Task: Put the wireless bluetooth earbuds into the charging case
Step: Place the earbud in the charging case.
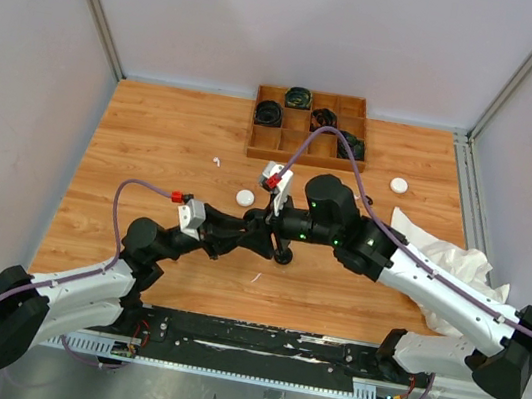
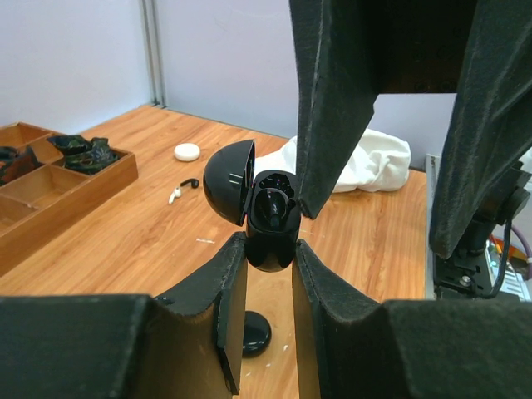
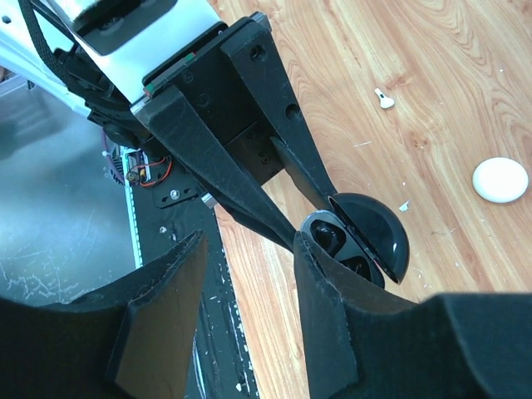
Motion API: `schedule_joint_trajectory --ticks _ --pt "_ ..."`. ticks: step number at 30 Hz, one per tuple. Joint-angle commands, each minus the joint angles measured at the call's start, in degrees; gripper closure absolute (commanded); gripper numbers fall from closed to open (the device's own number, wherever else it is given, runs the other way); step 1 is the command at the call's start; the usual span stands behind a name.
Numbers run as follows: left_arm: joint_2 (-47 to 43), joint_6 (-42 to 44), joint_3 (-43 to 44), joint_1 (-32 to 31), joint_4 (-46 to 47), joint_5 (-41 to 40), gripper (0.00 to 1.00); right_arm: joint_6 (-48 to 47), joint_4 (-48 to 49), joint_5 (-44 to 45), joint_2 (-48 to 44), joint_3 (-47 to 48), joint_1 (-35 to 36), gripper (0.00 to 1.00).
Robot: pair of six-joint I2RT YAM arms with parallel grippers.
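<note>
My left gripper (image 2: 270,249) is shut on the lower body of a black round charging case (image 2: 272,218), held above the table with its lid (image 2: 229,179) swung open. A black earbud (image 2: 274,204) sits in one well. My right gripper (image 3: 249,245) is open right at the case (image 3: 366,249), one finger (image 3: 320,291) against its rim, nothing between the jaws. In the top view both grippers meet mid-table, left (image 1: 263,231) and right (image 1: 281,217). A white earbud (image 1: 217,162) (image 3: 383,99) lies loose on the wood. Another small earbud (image 2: 179,191) lies near a white case.
A wooden compartment tray (image 1: 352,104) with coiled black cables stands at the back. White round cases (image 1: 245,197) (image 1: 399,185) and a black puck (image 2: 253,332) lie on the table. A crumpled white cloth (image 1: 440,252) is at the right.
</note>
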Motion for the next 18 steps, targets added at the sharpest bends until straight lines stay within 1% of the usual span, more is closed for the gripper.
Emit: schedule_joint_trajectory --ticks 1,6,11,18 --pt "0.05 0.91 1.36 0.16 -1.51 -3.67 1.00 -0.68 -2.02 3.48 -1.29 3.09 -0.38 0.52" --pt "0.53 1.50 1.26 0.16 -5.41 -8.84 1.00 -1.58 -8.01 6.96 -2.74 3.45 -4.02 0.51" --pt "1.50 1.77 0.21 0.25 -6.03 -12.55 1.00 -3.20 -13.13 12.24 -2.99 2.88 -9.30 0.51" --pt "2.27 3.50 -0.50 0.34 -5.82 -12.72 1.00 -3.10 -14.25 14.98 0.57 -0.57 -21.77 0.51"
